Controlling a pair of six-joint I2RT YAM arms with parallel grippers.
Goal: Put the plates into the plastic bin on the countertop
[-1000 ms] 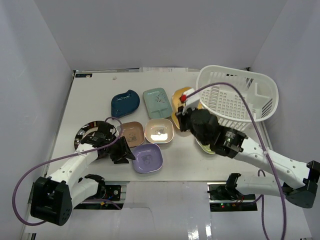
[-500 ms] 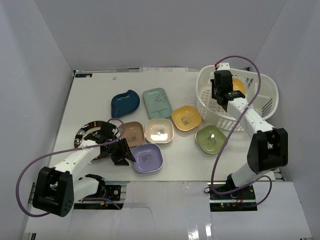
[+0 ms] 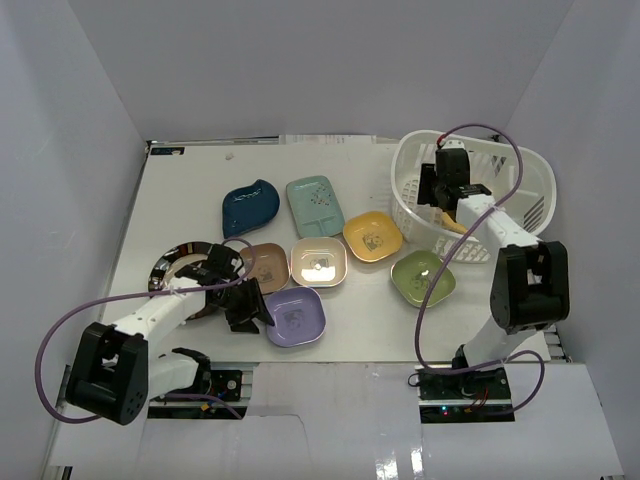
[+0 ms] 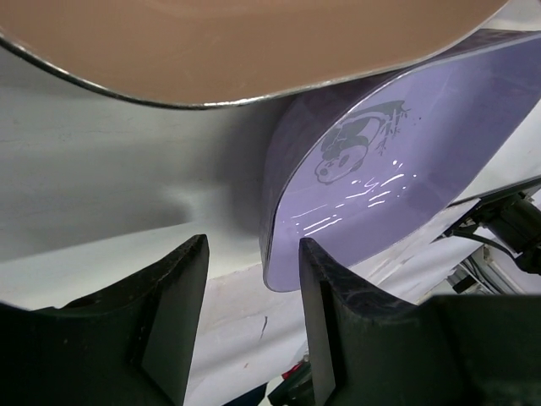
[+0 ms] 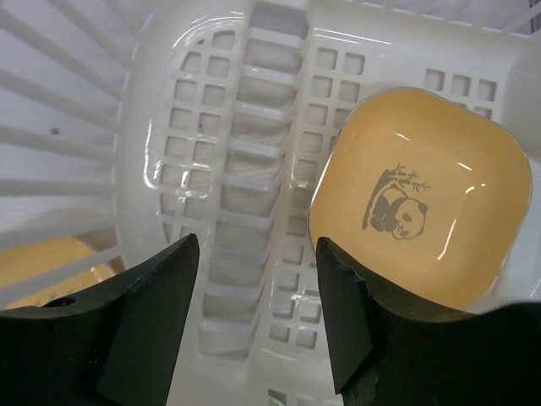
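- Yellow plate (image 5: 423, 203) lies in the bin (image 3: 525, 200), near side; right claw (image 5: 254, 279) hangs open above it.
- Left claw (image 4: 249, 279), open, faces the lavender plate (image 4: 372, 186) by the near edge; next it must pinch the rim and lift.

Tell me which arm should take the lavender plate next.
Left. The left gripper is open right at the lavender plate's rim. The right gripper is open over the plastic bin, above a yellow plate lying inside, far from the lavender one.
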